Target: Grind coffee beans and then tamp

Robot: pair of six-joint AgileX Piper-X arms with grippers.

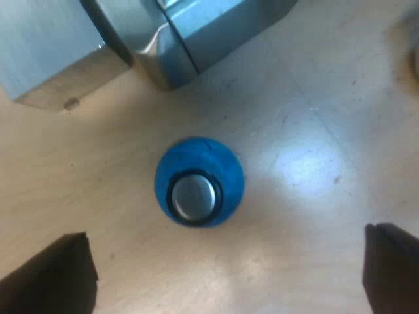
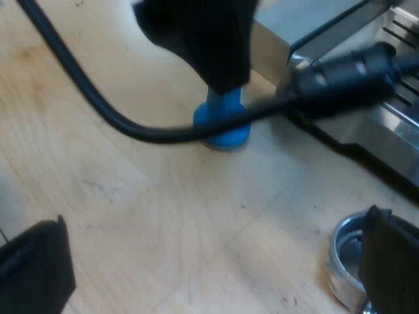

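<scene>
A blue tamper (image 1: 198,181) with a round metal face ringed in black stands upright on the pale wooden table (image 1: 308,163). My left gripper (image 1: 228,239) hangs right above it, open, with its two black fingers spread wide and nothing between them. In the right wrist view the same tamper (image 2: 222,127) stands under the left arm's gripper (image 2: 222,78), close to the espresso machine (image 2: 386,124). My right gripper (image 2: 216,222) is open low over the table. The metal holder's round basket (image 2: 346,252) lies by one of its fingers (image 2: 389,261), partly hidden behind it.
The espresso machine's steel body (image 1: 177,39) stands a short way beyond the tamper. Its ribbed drip tray (image 2: 402,36) faces the holder. Bare wood (image 2: 163,196) lies between the tamper and my right gripper.
</scene>
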